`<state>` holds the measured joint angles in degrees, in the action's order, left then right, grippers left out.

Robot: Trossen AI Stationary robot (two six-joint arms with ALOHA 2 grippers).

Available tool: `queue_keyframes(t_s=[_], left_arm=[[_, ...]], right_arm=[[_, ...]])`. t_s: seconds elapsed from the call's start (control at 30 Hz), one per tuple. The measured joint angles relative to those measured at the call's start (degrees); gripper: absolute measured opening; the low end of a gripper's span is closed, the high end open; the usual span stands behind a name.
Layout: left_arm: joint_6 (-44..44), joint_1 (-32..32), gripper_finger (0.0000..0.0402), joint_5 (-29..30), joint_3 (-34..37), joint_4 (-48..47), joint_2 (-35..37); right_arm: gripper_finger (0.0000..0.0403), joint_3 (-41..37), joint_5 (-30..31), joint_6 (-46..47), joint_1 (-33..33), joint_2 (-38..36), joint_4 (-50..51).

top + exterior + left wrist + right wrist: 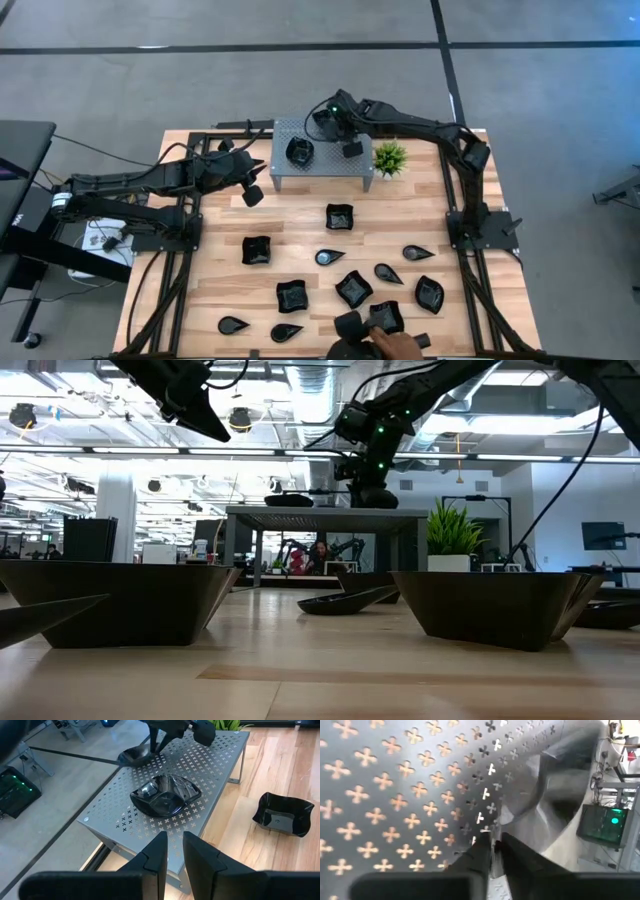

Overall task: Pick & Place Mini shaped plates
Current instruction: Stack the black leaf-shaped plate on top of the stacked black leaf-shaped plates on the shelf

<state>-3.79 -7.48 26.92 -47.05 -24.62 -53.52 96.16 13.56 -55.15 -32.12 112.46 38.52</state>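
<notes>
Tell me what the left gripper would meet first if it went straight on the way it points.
Probably the grey shelf: the left gripper aims at its top near the edge, just short of the plate lying there. Depth is unclear, so the plate could come first.

- Dish past the right pincer: blurred, shape unclear.
- Person's hand at the desk's near edge: cut off by the frame, covering part of one plate.
- Near plates in the low view: cropped, outlines incomplete.
</notes>
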Motion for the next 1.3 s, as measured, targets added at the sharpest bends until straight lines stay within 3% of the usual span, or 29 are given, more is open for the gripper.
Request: queue_keyframes(t_s=[0.1, 0.23, 0.53, 0.73, 0.97, 1.3], left_arm=[[0.00, 0.02, 0.0063, 0.00, 0.00, 0.00, 0.00], [0.00, 0.01, 0.0063, 0.00, 0.00, 0.00, 0.00], [0.00, 0.00, 0.0063, 0.02, 0.00, 0.00, 0.00], [0.00, 0.00, 0.0063, 0.00, 0.00, 0.00, 0.00], [0.00, 0.00, 0.0063, 0.00, 0.00, 0.00, 0.00], [0.02, 0.00, 0.0063, 0.00, 0.00, 0.00, 0.00]], right_arm=[[0.0008, -0.09, 0.24, 1.82, 0.60, -0.24, -0.03], [0.0019, 1.50, 0.13, 8.23, 2.44, -0.50, 2.27], [0.0008, 8.76, 2.05, 38.95, 10.94, -0.68, 8.46], [0.0003, 11.23, 2.80, 50.33, 17.42, -0.79, 7.72], [0.0002, 11.19, 6.23, 52.24, 21.43, -0.61, 7.68], [0.0021, 11.19, 6.16, 50.75, 20.82, -0.61, 6.03]])
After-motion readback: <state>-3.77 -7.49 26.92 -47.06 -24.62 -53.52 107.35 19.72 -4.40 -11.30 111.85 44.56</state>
